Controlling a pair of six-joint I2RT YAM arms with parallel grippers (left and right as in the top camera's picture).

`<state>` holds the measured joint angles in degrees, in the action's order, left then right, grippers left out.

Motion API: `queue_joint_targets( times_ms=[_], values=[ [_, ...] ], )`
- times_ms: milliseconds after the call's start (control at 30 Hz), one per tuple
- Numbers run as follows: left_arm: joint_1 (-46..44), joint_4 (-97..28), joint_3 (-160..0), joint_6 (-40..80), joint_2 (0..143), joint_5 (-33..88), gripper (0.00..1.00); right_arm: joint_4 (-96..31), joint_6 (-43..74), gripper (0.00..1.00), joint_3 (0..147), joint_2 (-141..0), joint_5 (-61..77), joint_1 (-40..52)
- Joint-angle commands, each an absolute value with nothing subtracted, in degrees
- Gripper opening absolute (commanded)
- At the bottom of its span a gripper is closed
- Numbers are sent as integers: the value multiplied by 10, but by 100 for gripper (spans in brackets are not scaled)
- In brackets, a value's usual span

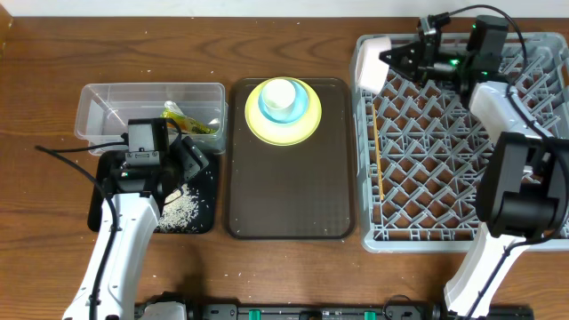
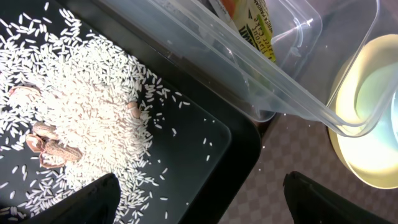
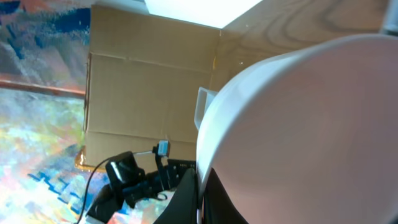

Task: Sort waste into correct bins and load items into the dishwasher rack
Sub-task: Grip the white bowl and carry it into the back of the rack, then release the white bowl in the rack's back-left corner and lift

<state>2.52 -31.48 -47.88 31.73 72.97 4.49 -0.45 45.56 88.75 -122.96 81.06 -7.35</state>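
white bowl clamped by right gripper at dishwasher rack corner. chopsticks racked; rice in black tray, wrapper in clear tub. left gripper spread wide, nothing held. yellow plate, blue bowl, cup not yet loaded.

Brown serving tray: near two-thirds bare, open from above. The loaded yellow plate blocks its far end.

Dishwasher rack: centre pegs uncovered. Right arm overhangs the right side; white bowl fills the far-left corner.

Left arm covers black tray, apparently leaving its right edge reachable.
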Motion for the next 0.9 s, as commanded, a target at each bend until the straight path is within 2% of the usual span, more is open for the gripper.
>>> queue_joint_targets(
  times_ms=[0, 200, 333, 400, 533, 600, 733, 867],
  values=[
    [27, -316, -476, 320, 726, 38, 87, -65, 372, 1, 873, -1239, 795, -92],
    [27, -317, -476, 320, 726, 38, 87, -180, 286, 2, 873, -1239, 775, -123],
    [27, -317, -476, 320, 726, 38, 87, -255, 223, 7, 873, -1239, 774, -142],
    [27, -317, -476, 320, 726, 38, 87, -291, 193, 11, 873, -1239, 774, -151],
    [27, -317, -476, 320, 726, 38, 87, -343, 152, 30, 873, -1239, 773, -171],
    [27, -316, -476, 320, 726, 38, 87, -353, 152, 35, 873, -1239, 773, -178],
    [27, -316, -476, 320, 726, 38, 87, -359, 158, 38, 873, -1237, 750, -181],
    [27, -316, -476, 320, 726, 38, 87, -384, 163, 36, 875, -1209, 621, -175]
  ],
)
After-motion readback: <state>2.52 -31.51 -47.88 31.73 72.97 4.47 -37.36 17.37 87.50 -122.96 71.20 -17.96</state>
